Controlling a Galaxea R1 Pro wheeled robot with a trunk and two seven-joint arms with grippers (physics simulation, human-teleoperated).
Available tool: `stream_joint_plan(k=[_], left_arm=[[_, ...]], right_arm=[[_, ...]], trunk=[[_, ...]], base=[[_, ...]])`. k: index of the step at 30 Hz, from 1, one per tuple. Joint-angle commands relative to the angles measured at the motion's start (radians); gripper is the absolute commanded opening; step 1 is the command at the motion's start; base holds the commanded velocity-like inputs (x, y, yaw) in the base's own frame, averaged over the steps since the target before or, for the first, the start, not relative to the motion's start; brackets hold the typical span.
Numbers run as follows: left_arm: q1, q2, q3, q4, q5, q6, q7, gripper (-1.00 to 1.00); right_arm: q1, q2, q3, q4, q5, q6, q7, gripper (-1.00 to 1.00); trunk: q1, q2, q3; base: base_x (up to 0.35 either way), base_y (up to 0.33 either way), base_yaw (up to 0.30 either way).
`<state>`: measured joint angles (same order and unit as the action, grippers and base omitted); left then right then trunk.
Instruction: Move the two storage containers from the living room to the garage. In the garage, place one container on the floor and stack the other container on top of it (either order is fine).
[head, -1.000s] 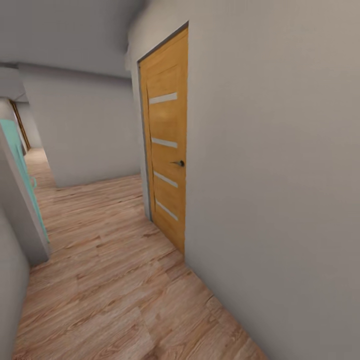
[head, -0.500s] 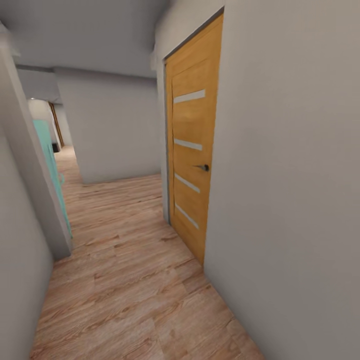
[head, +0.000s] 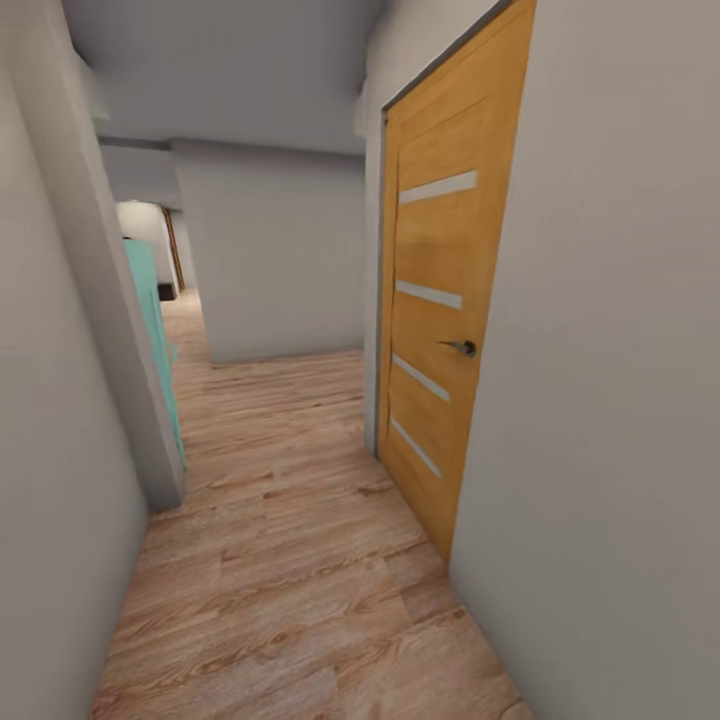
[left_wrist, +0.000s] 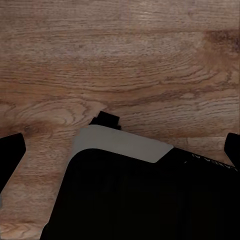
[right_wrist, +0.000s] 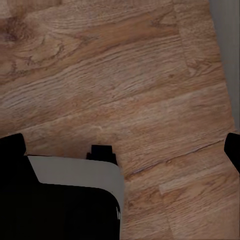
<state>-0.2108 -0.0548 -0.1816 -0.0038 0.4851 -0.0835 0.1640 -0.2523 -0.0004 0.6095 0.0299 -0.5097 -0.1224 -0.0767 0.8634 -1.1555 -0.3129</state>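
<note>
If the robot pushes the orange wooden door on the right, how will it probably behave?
The orange door looks rigid, so it would probably not flex. It sits shut in its frame with a lever handle, so a push alone may not open it.

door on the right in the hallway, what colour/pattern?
Orange-tan wood door with four pale horizontal strips and a dark handle; clearest in the head view.

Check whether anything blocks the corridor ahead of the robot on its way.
Nothing visible blocks it: the wood floor runs bare between the walls. The closed orange door lies flush on the right; a teal door stands at the left edge.
</note>
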Motion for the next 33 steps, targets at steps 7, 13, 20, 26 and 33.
stream_joint_plan(k=[7,13,20,26,33], left_arm=[[-0.001,0.000,-0.009,0.001,0.008,-0.004,0.003,1.00],[-0.001,0.000,-0.008,0.001,0.009,-0.004,0.003,1.00],[-0.001,0.000,-0.009,0.001,0.008,-0.003,0.003,1.00],[-0.001,0.000,-0.009,0.001,0.007,-0.002,0.003,1.00],[-0.001,0.000,-0.009,0.001,0.007,-0.002,0.003,1.00]], right_arm=[[-0.001,-0.001,0.009,0.002,-0.009,-0.005,0.000,1.00],[-0.001,-0.001,0.008,0.002,-0.009,-0.005,0.000,1.00],[-0.001,-0.003,0.009,0.002,-0.009,-0.005,0.001,1.00],[-0.001,-0.004,0.007,0.002,-0.010,-0.007,0.000,1.00],[-0.001,-0.005,0.007,0.002,-0.010,-0.007,0.000,1.00]], trunk=[[0.001,-0.001,-0.001],[0.001,-0.001,-0.001],[0.001,-0.001,-0.001],[0.001,-0.001,-0.001],[0.001,-0.001,-0.001]], base=[[0.321,0.000,0.271],[0.321,0.000,0.271],[0.321,0.000,0.195],[0.321,0.000,0.022],[0.322,0.000,0.003]])
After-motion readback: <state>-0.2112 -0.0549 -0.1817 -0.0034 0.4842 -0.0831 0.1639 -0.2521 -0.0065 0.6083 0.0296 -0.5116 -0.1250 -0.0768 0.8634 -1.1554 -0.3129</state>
